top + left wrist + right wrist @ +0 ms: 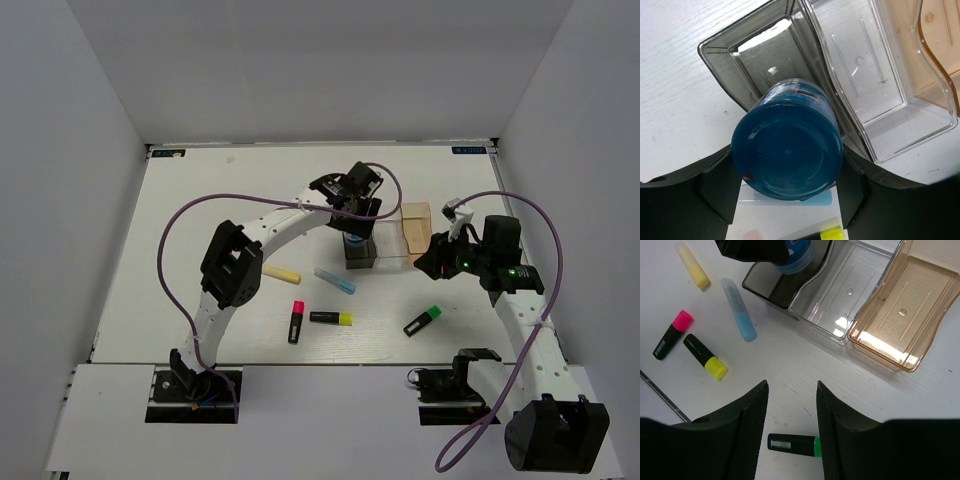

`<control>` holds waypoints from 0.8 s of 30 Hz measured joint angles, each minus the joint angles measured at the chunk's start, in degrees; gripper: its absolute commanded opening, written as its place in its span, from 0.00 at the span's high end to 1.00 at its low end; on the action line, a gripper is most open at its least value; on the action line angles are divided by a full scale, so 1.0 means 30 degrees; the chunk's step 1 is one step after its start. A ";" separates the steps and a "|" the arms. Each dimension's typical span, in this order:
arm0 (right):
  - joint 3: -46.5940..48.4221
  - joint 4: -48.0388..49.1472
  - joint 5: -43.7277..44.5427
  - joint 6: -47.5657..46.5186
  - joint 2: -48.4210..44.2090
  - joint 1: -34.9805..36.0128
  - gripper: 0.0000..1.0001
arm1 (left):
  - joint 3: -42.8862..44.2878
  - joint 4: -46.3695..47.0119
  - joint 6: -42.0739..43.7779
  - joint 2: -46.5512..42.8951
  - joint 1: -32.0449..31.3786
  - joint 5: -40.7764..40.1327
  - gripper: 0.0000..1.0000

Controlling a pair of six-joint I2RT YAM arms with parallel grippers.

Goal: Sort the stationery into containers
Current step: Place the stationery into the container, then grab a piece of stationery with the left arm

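My left gripper (357, 232) is shut on the wide blue round tub (787, 145) and holds it over the near end of the dark grey bin (720, 65). The clear bin (860, 75) and the tan bin (935, 50) stand joined to its right, both empty. My right gripper (791, 390) is open and empty, hanging above the green-capped highlighter (792, 445). On the table lie a pale yellow stick (281, 273), a light blue stick (334, 280), a pink-capped highlighter (296, 321) and a yellow-capped highlighter (331, 318). No orange-capped highlighter is in view.
White walls enclose the table on the left, back and right. Purple cables loop over both arms. The green-capped highlighter (423, 320) lies just in front of the right gripper (440, 262), near the right arm.
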 measured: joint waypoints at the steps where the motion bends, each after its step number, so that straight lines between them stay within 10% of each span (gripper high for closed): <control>1: 0.0000 0.0000 0.0000 0.0000 0.0000 0.0000 0.53 | 0.0051 -0.0007 0.0000 0.0000 0.0000 0.0007 0.26; 14: 0.0000 0.0000 0.0007 0.0000 0.0000 0.0000 0.53 | 0.0743 0.0146 -0.0189 0.0007 -0.0007 0.0117 0.10; 18: 0.0000 0.0000 0.0007 -0.0007 0.0000 0.0000 0.51 | 0.0729 0.0175 -0.0372 0.0007 0.0000 0.0160 0.57; 20: 0.0000 0.0000 0.0007 -0.0007 0.0000 0.0000 0.51 | 0.0350 0.0583 -0.0605 -0.0131 -0.0007 0.0153 0.99; 24: 0.0000 -0.0007 0.0007 -0.0022 0.0000 0.0000 0.64 | -0.3563 0.1763 -0.1290 -0.2565 0.0051 -0.1377 1.00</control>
